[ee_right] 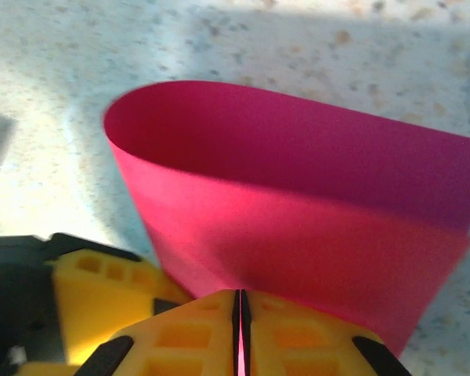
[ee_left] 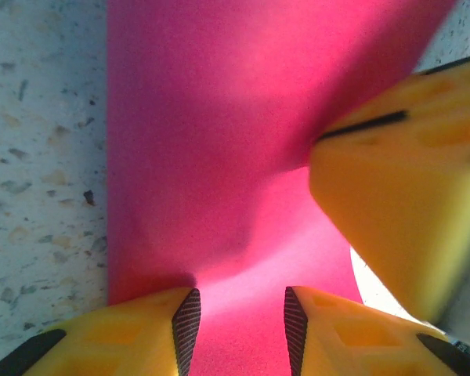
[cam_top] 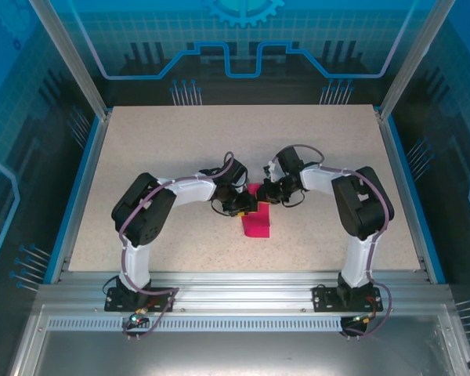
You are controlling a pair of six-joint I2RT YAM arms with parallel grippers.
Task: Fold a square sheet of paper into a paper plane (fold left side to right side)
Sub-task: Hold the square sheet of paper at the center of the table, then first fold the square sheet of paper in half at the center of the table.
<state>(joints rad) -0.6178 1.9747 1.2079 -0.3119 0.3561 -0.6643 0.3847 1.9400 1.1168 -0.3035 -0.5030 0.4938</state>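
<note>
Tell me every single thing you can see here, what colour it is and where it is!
sheet of paper: one, magenta-pink, in the middle of the table between the two grippers, bent over on itself in a loose loop
table: one, speckled beige, under everything
edge strips: two, blue, along the table's left and right sides
metal rail: one, silver, at the near edge, holding the arm bases
left arm: one, white and black, near left
right arm: one, white and black, near right
left gripper: one, yellow with black pads, open, over the paper
right gripper: one, yellow, shut on the paper's edge
</note>
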